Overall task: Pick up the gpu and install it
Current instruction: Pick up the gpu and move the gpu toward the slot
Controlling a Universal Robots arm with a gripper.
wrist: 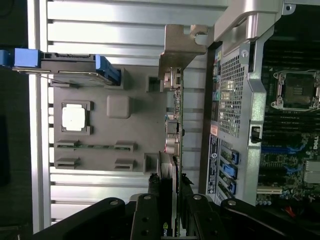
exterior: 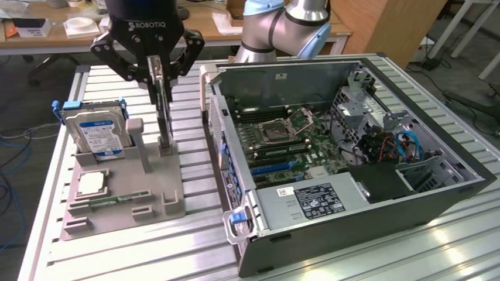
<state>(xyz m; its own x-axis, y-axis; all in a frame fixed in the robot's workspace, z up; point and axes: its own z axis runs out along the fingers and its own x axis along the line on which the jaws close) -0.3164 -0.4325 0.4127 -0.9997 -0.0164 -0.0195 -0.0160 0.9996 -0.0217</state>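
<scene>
Clamping the gpu from above, the arm's pincer has its black fingers drawn partway together, one on each face of the card's top edge. The card stands upright and edge-on over the slotted posts along the grey holder tray's edge nearest the open computer case. Whether its lower edge is seated in the posts cannot be told. Its silvery bracket sits at one end. At the tray's opposite edge a hard drive stands upright, with a square processor chip lying flat beside it. Tray and case share the ribbed aluminium table.
</scene>
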